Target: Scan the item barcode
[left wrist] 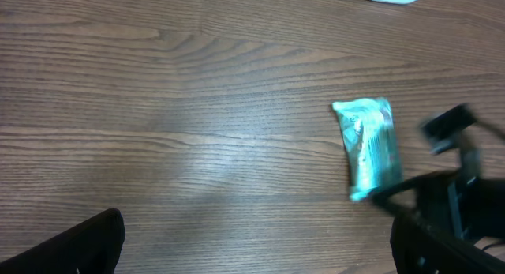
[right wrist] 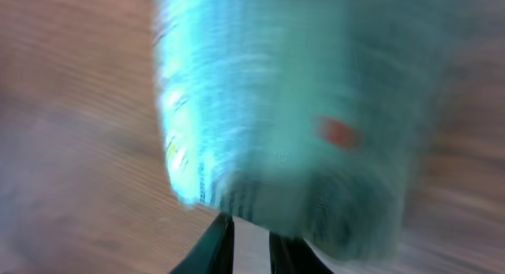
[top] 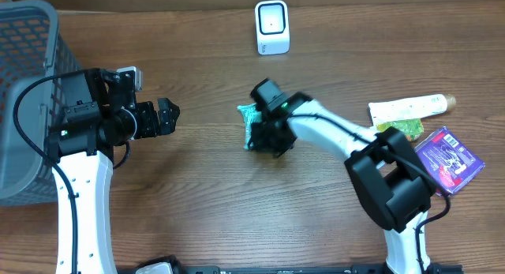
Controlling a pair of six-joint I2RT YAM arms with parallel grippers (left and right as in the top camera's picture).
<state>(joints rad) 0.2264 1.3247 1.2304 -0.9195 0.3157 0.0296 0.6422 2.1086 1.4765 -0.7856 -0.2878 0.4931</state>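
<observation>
Overhead, the right hand (top: 267, 138) sits at the teal packet (top: 248, 116) in the middle of the surface (top: 205, 211), well short of the white scanner (top: 272, 27) at the far edge. The pickup looks to be the step in hand, with scanning not yet begun. The next move calls for a firm pinch, a lift, and turning the barcode face toward the scanner. Right wrist view adds what overhead hides: the fingertips (right wrist: 219, 246) stand nearly together at the packet's end, yet blur prevents telling whether they grip it. Left wrist view shows the packet lying flat on the surface — and the left hand (top: 167, 114) spread wide, holding nothing.
</observation>
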